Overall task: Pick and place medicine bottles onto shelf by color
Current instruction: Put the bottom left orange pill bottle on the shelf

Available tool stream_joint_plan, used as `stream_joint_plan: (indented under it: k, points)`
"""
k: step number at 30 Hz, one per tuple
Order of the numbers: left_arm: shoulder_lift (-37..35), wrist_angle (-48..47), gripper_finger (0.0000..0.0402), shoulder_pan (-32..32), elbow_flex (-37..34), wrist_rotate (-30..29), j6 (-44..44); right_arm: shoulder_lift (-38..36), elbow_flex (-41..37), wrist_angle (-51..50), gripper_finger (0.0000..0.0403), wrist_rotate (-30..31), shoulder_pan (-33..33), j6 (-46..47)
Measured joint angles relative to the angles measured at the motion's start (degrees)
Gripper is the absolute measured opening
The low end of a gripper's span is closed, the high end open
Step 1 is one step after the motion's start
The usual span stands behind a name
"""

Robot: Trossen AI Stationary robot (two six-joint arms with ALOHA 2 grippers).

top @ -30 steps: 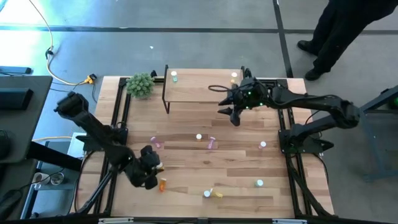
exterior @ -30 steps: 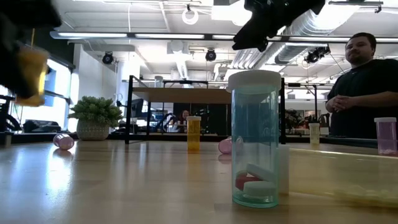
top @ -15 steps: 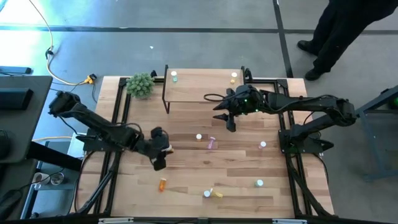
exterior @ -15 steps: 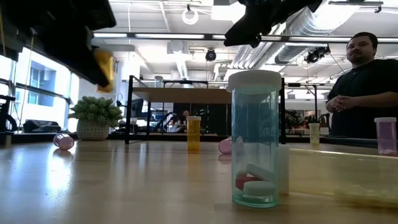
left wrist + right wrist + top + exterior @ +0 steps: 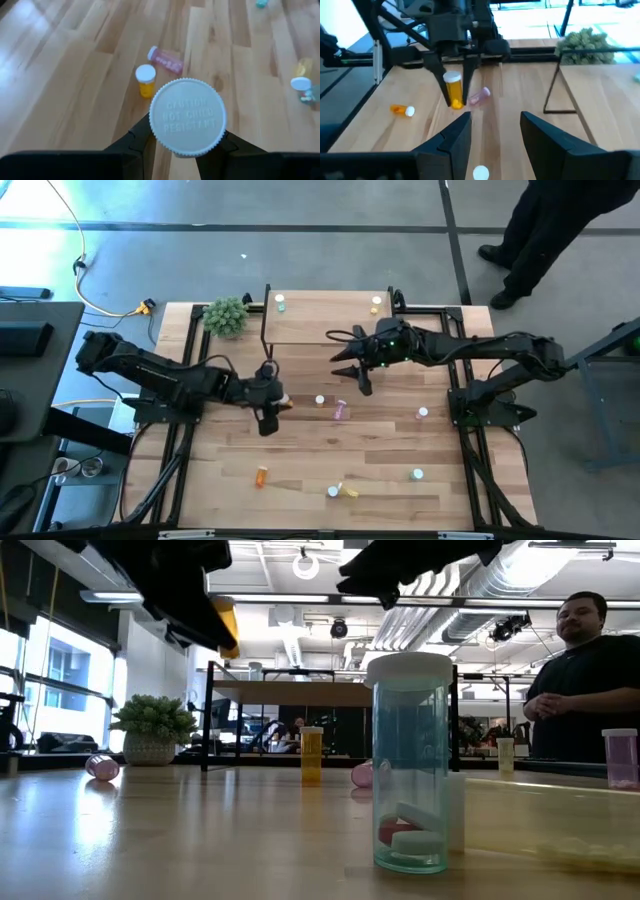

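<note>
Biggest worry is a collision: the left pincer (image 5: 268, 397), clamped on an orange bottle (image 5: 454, 89) held above mid-surface (image 5: 300, 450), sits close to the right pincer (image 5: 352, 370), whose jaws gape with nothing between them just in front of the shelf (image 5: 320, 320). Smaller risk is the bottle slipping. Loose bottles litter the surface, and a person (image 5: 572, 680) watches beyond it.

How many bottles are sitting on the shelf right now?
2: a greenish bottle near the shelf's left end, a yellow bottle near its right end. The right arm covers one corner.
</note>
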Motion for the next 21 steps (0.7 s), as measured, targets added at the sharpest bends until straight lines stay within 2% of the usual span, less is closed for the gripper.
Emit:
stream_joint_plan:
  k: [12,15,21]
  points:
    - [0.0,-1.9,0.0097,0.5,1.4,3.8,-2.2,5.4,0.0,15.9,0.0161,-0.2,4.9,-0.3]
    - [0.0,-4.0,0.0097,0.5,1.4,3.8,-3.8,6.7,0.0,19.2,0.0161,1.7,6.0,-0.4]
    - [0.0,-5.6,0.0097,0.5,1.4,3.6,-4.2,8.3,0.0,20.8,0.0162,2.4,7.2,-2.2]
